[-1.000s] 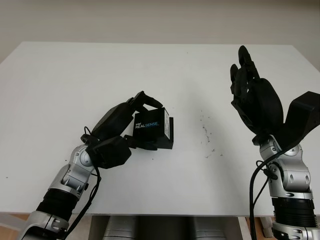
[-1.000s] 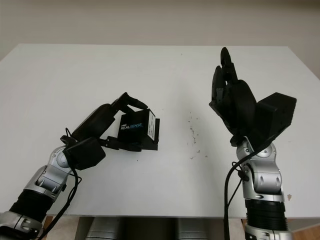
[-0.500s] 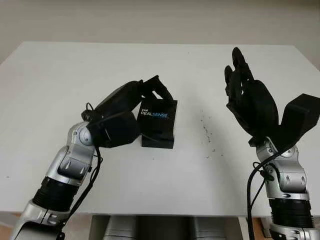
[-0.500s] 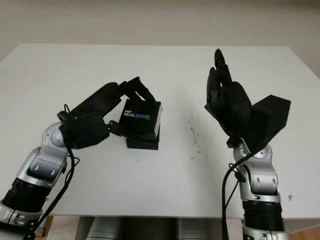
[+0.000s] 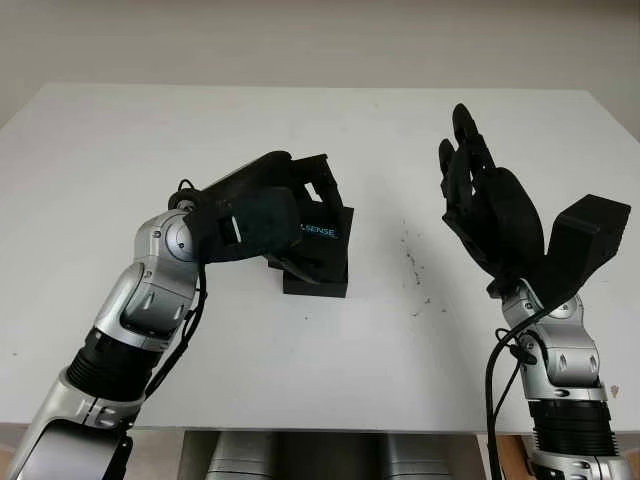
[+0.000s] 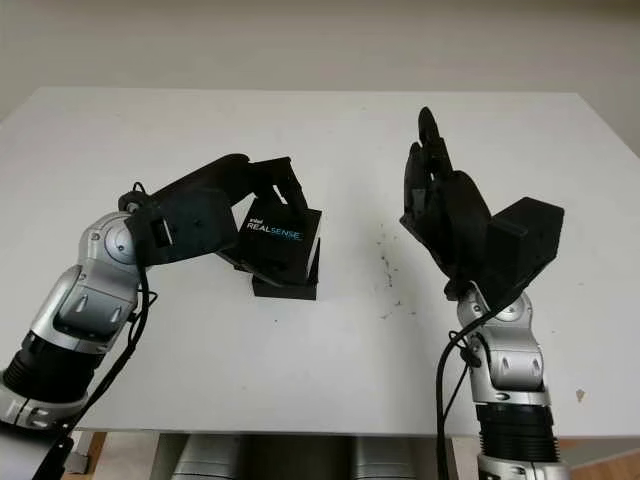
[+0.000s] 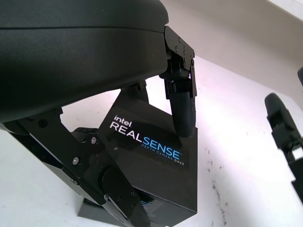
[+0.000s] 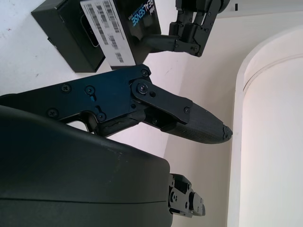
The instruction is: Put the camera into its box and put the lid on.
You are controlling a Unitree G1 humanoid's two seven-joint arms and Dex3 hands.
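Left wrist view: left hand (image 5: 262, 215) has the lid (image 7: 150, 155) pinched — two fingers (image 7: 182, 106) on its far edge, the other (image 7: 99, 177) on the near side, the REALSENSE face between them. Lid sits on the box base (image 5: 316, 282) at mid-table (image 5: 120, 150), but tilted and skewed; in the right eye view its near edge rides above the base.

Step in hand, by my read: seating the lid. To do it well, square the lid's corners over the base before pushing, then press straight down; pushing while it's cocked will likely jam it or slide the base. Camera itself isn't visible, presumably inside.

Right hand (image 5: 490, 215) is open, raised well to the right of the box, holding nothing.
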